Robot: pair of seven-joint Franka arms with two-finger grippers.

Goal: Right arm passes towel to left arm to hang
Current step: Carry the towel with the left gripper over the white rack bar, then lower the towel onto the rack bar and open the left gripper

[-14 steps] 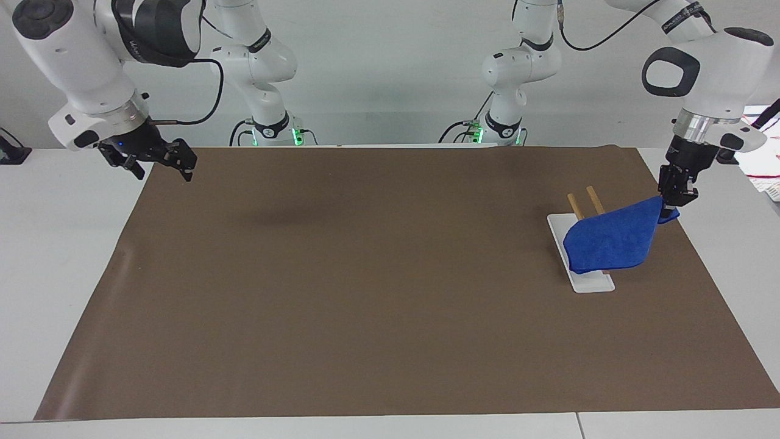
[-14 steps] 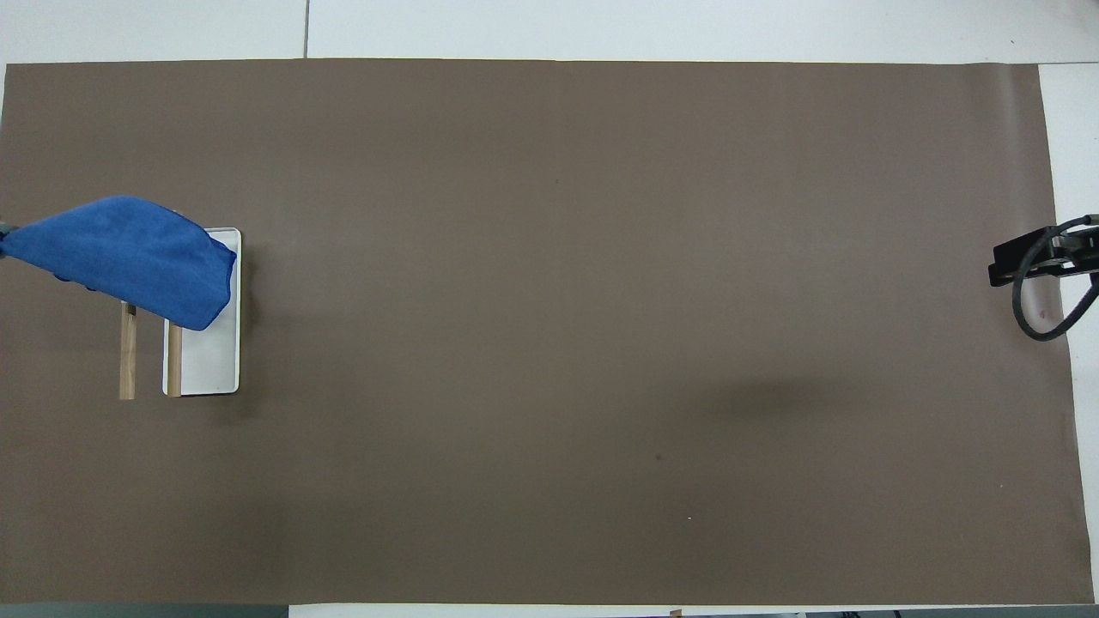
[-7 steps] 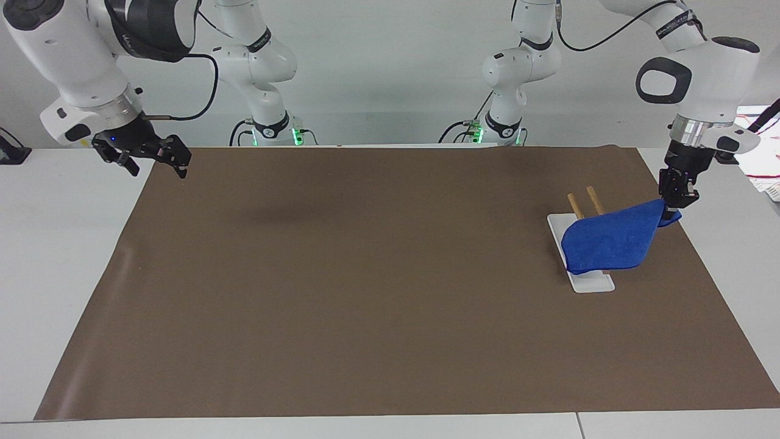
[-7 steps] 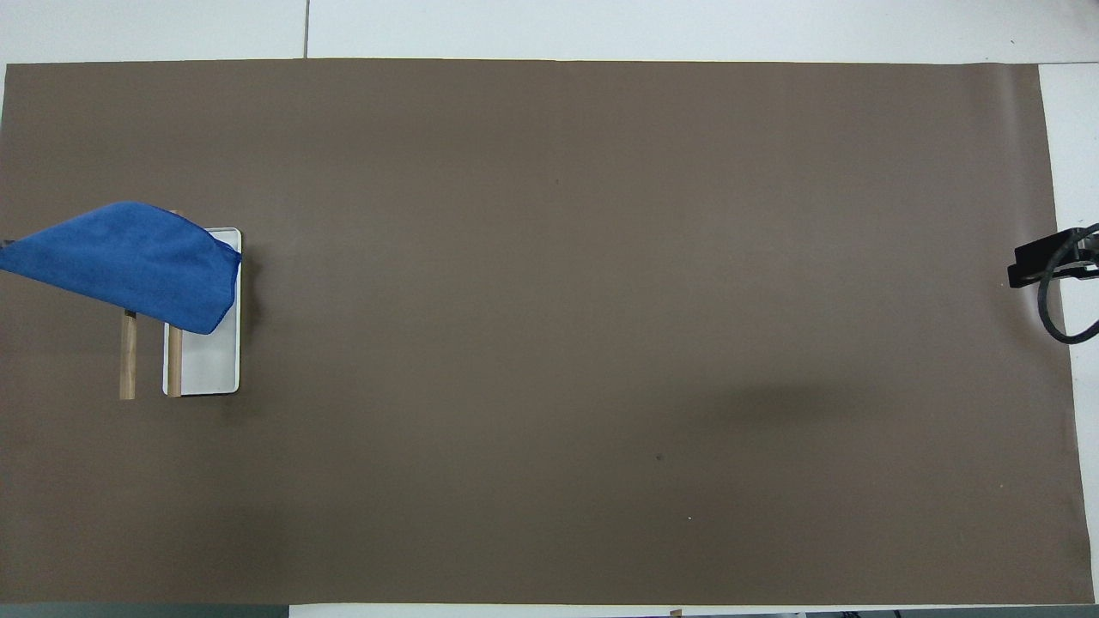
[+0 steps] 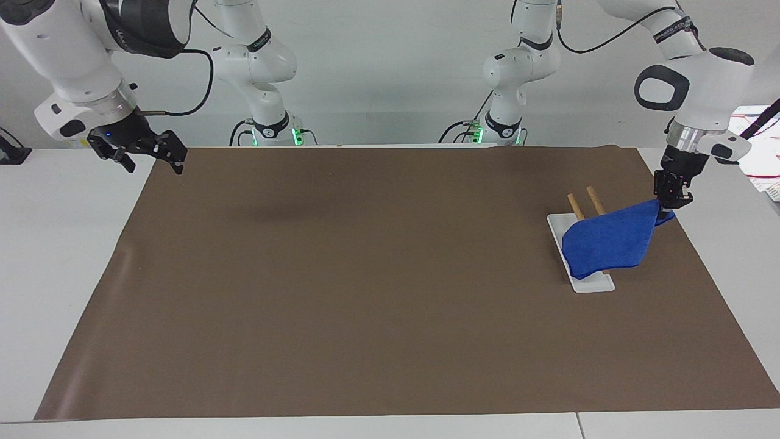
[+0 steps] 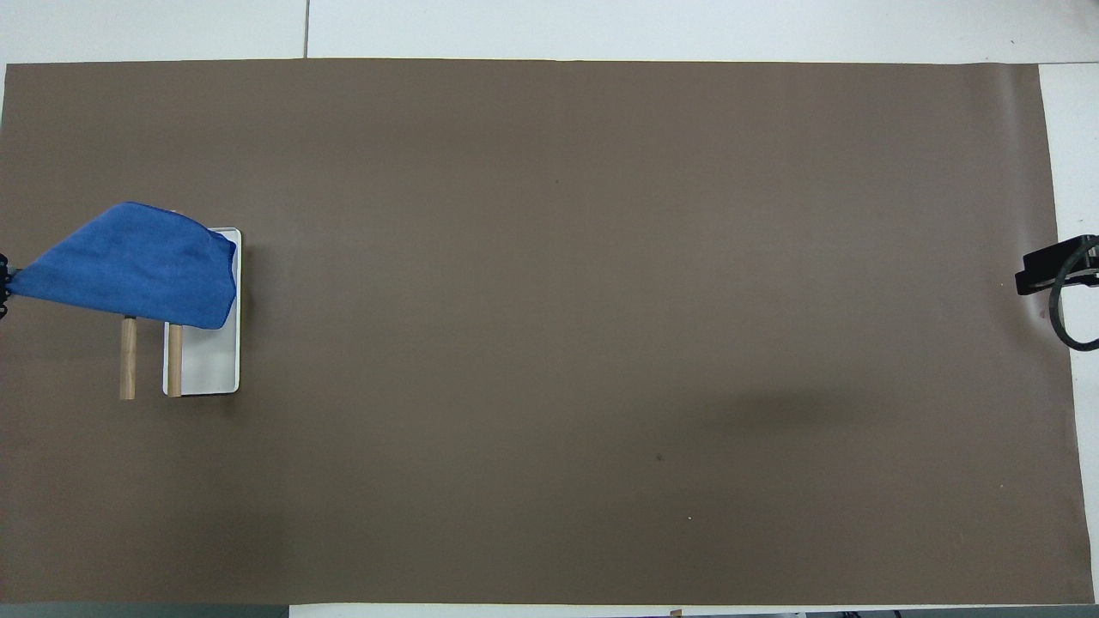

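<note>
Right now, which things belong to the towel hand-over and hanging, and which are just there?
Job:
- towel, draped over rack
- left gripper, pinching its corner
- right gripper, waiting

Just there:
- brown mat

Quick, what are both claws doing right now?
Left claw: shut on the bright blue cloth towel.
Right claw: open, holding nothing, waiting.

Brown mat [image 5: 378, 292] bare across middle and right arm's end. Only obstacle: white rack [image 5: 588, 281] with draped towel [image 5: 606, 241] at left arm's end.
</note>
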